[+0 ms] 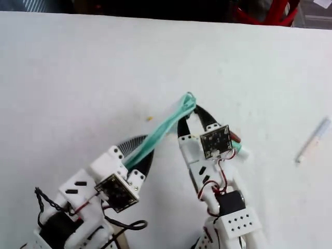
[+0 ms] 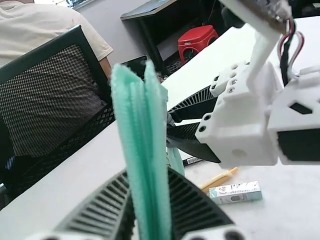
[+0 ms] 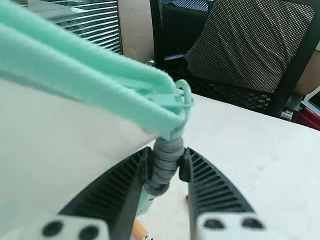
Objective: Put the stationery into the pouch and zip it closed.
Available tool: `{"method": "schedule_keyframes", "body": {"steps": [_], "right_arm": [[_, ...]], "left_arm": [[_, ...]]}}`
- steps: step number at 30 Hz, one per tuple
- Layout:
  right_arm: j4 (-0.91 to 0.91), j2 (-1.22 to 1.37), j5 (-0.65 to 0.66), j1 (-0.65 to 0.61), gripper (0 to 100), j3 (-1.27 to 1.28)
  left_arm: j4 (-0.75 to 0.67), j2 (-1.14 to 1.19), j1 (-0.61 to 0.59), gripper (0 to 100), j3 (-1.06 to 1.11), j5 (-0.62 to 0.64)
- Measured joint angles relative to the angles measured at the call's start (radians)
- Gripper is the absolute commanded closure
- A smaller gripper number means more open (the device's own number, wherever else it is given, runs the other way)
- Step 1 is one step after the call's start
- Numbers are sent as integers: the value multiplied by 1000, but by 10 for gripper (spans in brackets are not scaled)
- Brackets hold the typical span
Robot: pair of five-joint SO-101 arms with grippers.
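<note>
**Two claws stretching the pouch for its zip**

In the high view, the left gripper (image 1: 136,154) is clamping the near end of a flat mint-green mesh fabric pouch (image 1: 161,129). It is holding the pouch edge-up above the white table (image 1: 78,67). The pouch is running away from that claw in a straight line to the right gripper (image 1: 188,113), which is pinching at its far end. I judge one arm to be anchoring the fabric so the other can work the zip along a taut line. A pale slender pen-like stick (image 1: 313,141) is lying on the table well apart from both arms, so some stationery seems to be waiting outside.

In the left wrist view, the pouch is rising upright between the ribbed black jaws, which are pressing narrowly on it. It is showing a fine netted weave, its layers folded flat together. Beyond it, a small white boxed eraser (image 2: 235,192), a yellow-orange pencil-like stick (image 2: 220,179) and a thin black pen (image 2: 192,161) are lying near one another on the table.

In the right wrist view, the jaws are squeezing a short grey knotted cord pull (image 3: 165,165) hanging from the pouch's corner, just below a small green loop (image 3: 184,95). Whether the zip is done up, I cannot tell.
</note>
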Motion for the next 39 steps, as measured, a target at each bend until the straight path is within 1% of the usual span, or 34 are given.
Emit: {"method": "schedule_keyframes", "body": {"steps": [3,8,11,13,15,18,21,24,26,28,30,32,36,39], "right_arm": [[-23,0,75,0,980,0],[-23,2,94,15,980,2],[-25,2,97,64,980,-9],[-17,2,83,120,980,-54],[37,2,43,167,980,-126],[160,2,26,178,980,-235],[279,2,23,167,980,-341],[420,2,23,127,980,-450],[503,0,21,97,980,-503],[565,0,48,64,980,-539],[605,-2,81,41,980,-555],[626,-2,107,34,980,-557],[658,-2,121,25,980,-559],[681,-5,121,8,980,-565]], "left_arm": [[11,-2,0,977,-2,-2],[17,-2,0,977,-3,0],[17,-2,0,977,-3,0],[17,-2,0,977,-3,0],[17,-2,2,977,-2,2],[-14,-2,2,977,31,2],[-97,-2,-8,977,100,2],[-180,-2,-41,977,173,2],[-210,3,-61,977,190,2],[-227,12,-75,977,192,2],[-241,12,-87,977,198,3],[-255,14,-95,977,203,31],[-305,14,-95,977,203,94],[-334,14,-94,977,203,103]]}}
